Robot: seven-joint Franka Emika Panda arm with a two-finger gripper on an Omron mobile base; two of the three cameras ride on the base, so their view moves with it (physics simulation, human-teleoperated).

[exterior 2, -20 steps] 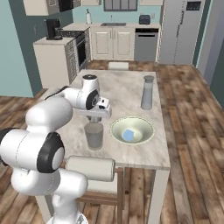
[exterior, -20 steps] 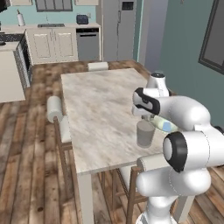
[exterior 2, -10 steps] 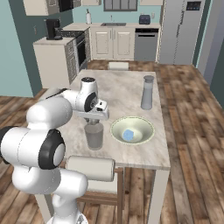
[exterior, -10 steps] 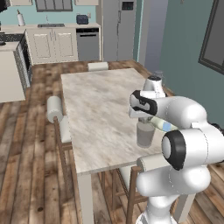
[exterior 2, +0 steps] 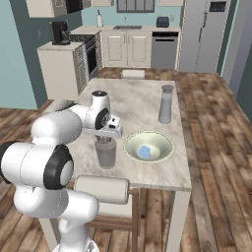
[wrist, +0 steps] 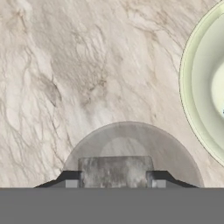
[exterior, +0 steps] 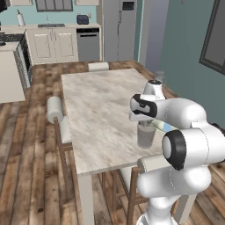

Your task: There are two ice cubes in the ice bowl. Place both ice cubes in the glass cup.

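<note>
Claw (wrist: pixel 115 183) over the glass cup (exterior 2: pixel 106 153) — whitish ice cube (wrist: pixel 115 171) pinched between its tips.
Cup stands upright on the marble surface (exterior: pixel 94 110), beside the ice bowl (exterior 2: pixel 132 148) — a pale blue cube (exterior 2: pixel 143 152) lies inside.

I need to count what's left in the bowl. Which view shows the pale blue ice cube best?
The right base view: the small pale blue ice cube lies unobstructed inside the wide greenish-cream bowl. The hand view catches just a blue speck at the frame edge; in the left base view it is just a blue patch above the arm.
</note>
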